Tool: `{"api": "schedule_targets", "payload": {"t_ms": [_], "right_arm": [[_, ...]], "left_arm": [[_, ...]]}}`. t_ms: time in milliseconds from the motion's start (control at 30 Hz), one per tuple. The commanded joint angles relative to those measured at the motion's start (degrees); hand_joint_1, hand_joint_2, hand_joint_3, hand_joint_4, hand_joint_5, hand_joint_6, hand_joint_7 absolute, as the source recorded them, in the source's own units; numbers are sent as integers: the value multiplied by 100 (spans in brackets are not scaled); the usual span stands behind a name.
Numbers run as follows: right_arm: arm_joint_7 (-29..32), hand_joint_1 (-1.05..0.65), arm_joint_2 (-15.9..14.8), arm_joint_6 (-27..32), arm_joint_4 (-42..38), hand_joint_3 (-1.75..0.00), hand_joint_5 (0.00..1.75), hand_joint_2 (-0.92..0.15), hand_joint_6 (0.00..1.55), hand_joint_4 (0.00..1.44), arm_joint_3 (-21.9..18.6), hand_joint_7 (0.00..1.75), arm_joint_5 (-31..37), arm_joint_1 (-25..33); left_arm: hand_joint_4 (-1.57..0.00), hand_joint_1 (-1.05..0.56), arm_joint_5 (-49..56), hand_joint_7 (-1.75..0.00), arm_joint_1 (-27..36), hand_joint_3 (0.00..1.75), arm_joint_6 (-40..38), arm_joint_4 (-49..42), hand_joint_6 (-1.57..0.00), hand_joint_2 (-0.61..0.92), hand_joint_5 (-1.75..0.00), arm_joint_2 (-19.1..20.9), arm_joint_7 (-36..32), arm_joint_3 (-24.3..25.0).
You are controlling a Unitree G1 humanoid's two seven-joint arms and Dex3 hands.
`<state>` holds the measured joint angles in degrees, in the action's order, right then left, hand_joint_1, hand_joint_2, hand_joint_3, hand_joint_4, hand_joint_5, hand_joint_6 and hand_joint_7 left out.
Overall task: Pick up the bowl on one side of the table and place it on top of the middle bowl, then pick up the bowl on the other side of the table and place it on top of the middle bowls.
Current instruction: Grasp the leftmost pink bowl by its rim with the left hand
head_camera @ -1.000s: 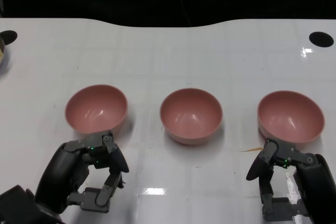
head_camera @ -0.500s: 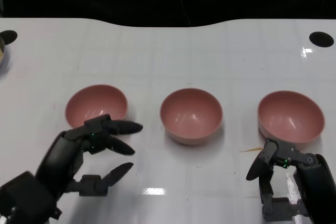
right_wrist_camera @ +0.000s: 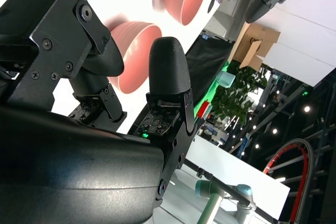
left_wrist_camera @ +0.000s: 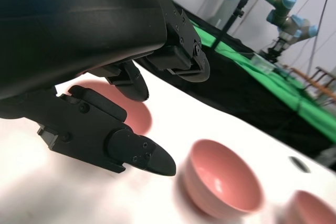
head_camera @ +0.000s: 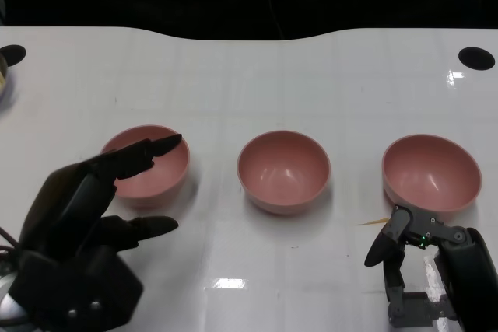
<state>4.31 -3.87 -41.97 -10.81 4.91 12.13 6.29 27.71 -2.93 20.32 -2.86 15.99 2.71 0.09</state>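
Three pink bowls stand in a row across the middle of the white table (head_camera: 249, 75) in the head view, each apart from the others. The left bowl (head_camera: 152, 162) sits at centre left, the middle bowl (head_camera: 283, 170) at centre, and the right bowl (head_camera: 430, 172) at centre right. The left hand (head_camera: 85, 215) fills the lower left of the frame with its fingers spread apart and grasping nothing; its upper fingers (head_camera: 148, 150) reach over the near rim of the left bowl, while the lower finger lies below the bowl, over bare table. Whether any finger touches the bowl cannot be told. The right hand (head_camera: 424, 270) sits in the lower right corner, just below the right bowl's near edge, its fingers curled downward and holding nothing. In the left wrist view the middle bowl (left_wrist_camera: 223, 184) shows beyond the parted fingers.
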Motion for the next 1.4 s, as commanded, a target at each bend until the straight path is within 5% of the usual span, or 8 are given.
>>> {"api": "schedule_targets", "payload": {"t_ms": [33,767,1167,1200,1233,1267,1333,1400], "right_arm": [[38,15,-8,21,38,-171,175,-18,84,93,-53,142,-4,-27],[88,15,25,58,-40,-169,175,-18,83,92,-13,141,76,-100],[102,17,43,38,-82,-168,175,-19,83,92,-10,141,93,-120],[98,17,45,22,-94,-168,175,-19,83,92,-7,141,79,-123],[97,17,47,12,-102,-168,175,-18,83,92,-6,141,73,-125],[94,17,50,17,-104,-169,175,-18,83,92,-7,141,63,-126],[91,16,48,26,-103,-168,175,-18,83,92,-11,141,60,-124],[100,15,43,23,-103,-168,175,-19,83,92,-14,141,84,-126]], "left_arm": [[-41,-50,705,0,-134,1,-359,110,-47,90,-43,187,-349,-176],[-62,-54,3487,-1,-1850,1,-2837,-1817,-50,91,-10,400,-225,-2330],[-93,-34,3076,-10,-2786,7,-1633,-4243,-91,92,-13,362,-1968,-3022],[-86,-31,3039,-17,-2841,4,-1373,-4441,-109,92,-93,372,-2402,-3048],[-81,-30,3015,-20,-2892,2,-1193,-4604,-115,91,-133,376,-2718,-3076],[-78,-30,2964,-21,-2929,1,-996,-4726,-118,90,-153,380,-3032,-3078],[-83,-25,2900,-111,-3002,10,-752,-4856,-86,92,-170,390,-3407,-3089],[-82,-20,2869,-138,-3081,20,-621,-4881,-77,90,-174,408,-3614,-3099]]}}
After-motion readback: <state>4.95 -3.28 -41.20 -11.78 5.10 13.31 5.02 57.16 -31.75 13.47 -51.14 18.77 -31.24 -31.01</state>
